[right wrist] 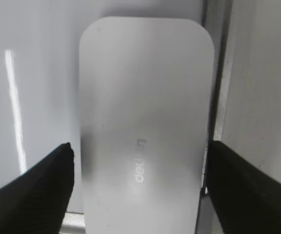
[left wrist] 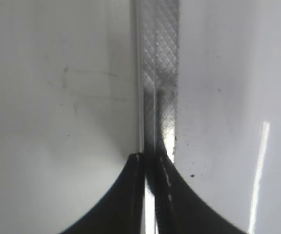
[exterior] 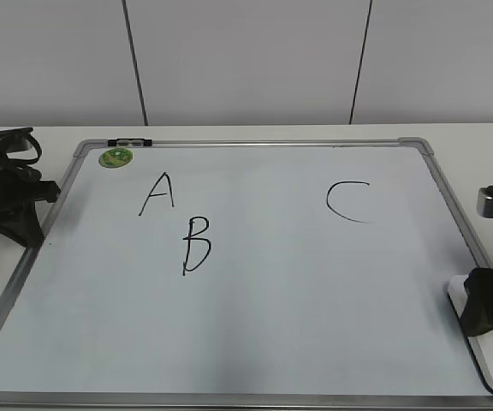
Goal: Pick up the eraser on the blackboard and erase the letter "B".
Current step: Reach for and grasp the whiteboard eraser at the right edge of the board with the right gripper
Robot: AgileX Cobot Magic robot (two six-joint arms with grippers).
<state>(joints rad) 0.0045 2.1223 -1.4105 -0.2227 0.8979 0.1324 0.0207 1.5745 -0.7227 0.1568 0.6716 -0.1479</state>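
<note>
Straddling the eraser [right wrist: 145, 126], my right fingers [right wrist: 38, 190] stand wide, one dark tip on each long side of the white block, with slim gaps that leave contact uncertain. My right gripper [exterior: 489, 301] sits at the board's lower right corner, where the eraser lies on the blackboard [exterior: 315, 325] against its right frame. Faint grey lettering shows on the eraser's top. My left fingers [left wrist: 130, 195] are pressed nearly together, holding nothing, right over the silver left frame strip [left wrist: 160, 73]; the left gripper [exterior: 11, 201] rests at the board's left edge.

Out on the board, the letter "B" [exterior: 196, 245] sits left of centre, just below and right of the "A" [exterior: 157, 195], with the "C" [exterior: 347, 201] well apart on the right. A round green sticker [exterior: 115, 157] lies near the top left corner. The board covers a pale surface [exterior: 478, 145], with a plain panelled wall [exterior: 246, 60] behind.

The eraser's near end is cut off in the right wrist view, and its underside is hidden.
</note>
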